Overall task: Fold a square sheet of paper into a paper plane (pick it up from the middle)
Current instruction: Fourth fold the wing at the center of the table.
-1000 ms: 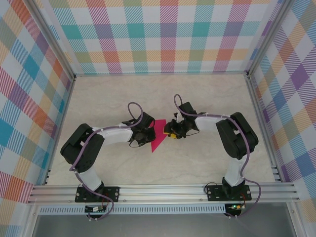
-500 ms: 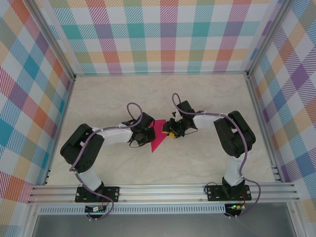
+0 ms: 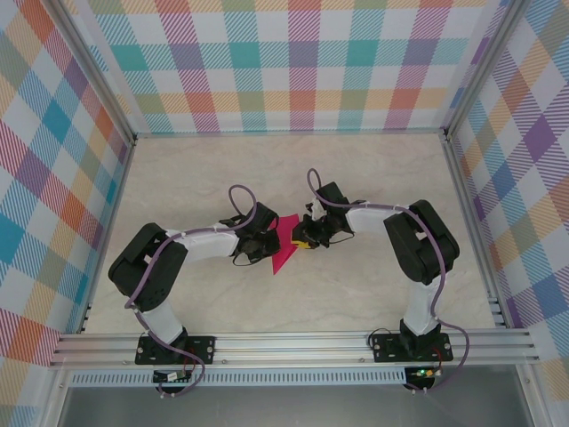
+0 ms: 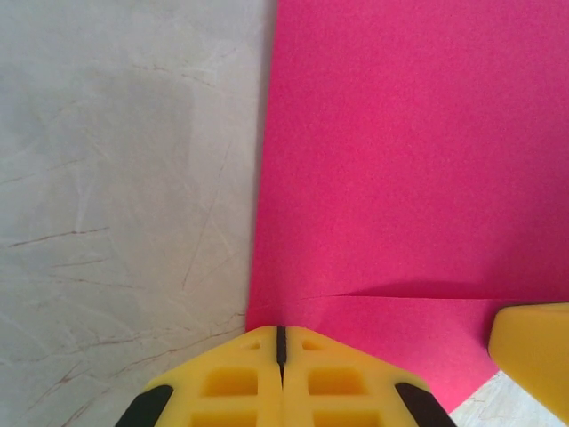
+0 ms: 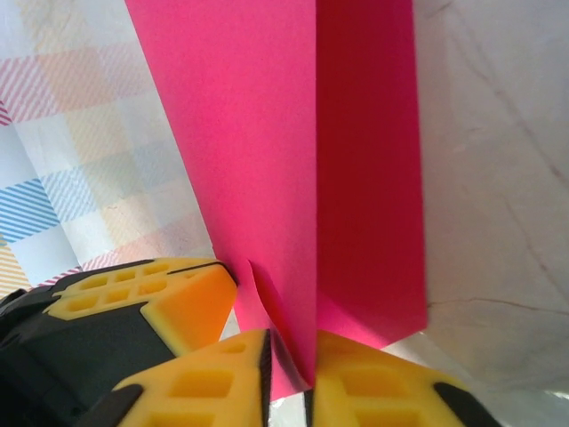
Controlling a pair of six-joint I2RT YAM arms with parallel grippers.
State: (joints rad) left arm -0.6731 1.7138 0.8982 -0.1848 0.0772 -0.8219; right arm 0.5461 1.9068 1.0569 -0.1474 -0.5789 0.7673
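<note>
- Finding the paper plane (image 3: 283, 245) near the middle of the tabletop (image 3: 373, 178), with its long axis running far to near and its narrow tip aimed at the near edge, leaning slightly left.
- Pinched at a raised fold by the right gripper (image 5: 286, 360), jaws narrowed onto the paper.
- Touched at its left edge by the left gripper (image 4: 280, 338), jaws pressed fully together.
- Seen from above, partly covered by both grippers, with the crease layers hard to make out.
</note>
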